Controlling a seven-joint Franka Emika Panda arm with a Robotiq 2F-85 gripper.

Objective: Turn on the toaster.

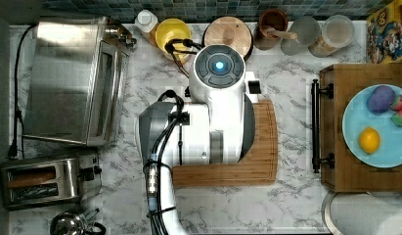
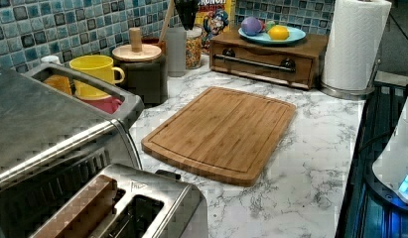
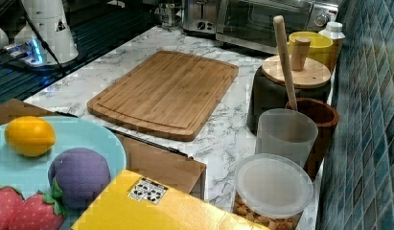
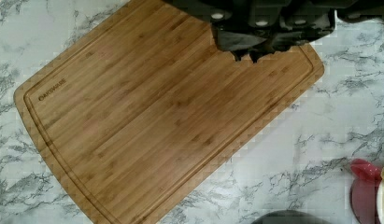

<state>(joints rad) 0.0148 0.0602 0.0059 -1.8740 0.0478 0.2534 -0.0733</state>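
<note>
The toaster (image 1: 49, 182) is parked at the top view's lower left, below the toaster oven (image 1: 74, 81), its black lever (image 1: 97, 170) turned toward the open counter so it can be reached. The arm is held high over the bamboo cutting board (image 4: 157, 116), well apart from the toaster. The gripper (image 4: 248, 53) is pointed down at the board with its fingertips drawn close together, nothing pinched.

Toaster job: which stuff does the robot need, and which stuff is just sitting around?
Needed:
toaster, with its black lever
gripper

Just sitting around:
toaster oven
cutting board
yellow mug
kettle
paper towel roll
fruit plate
cereal box
</note>
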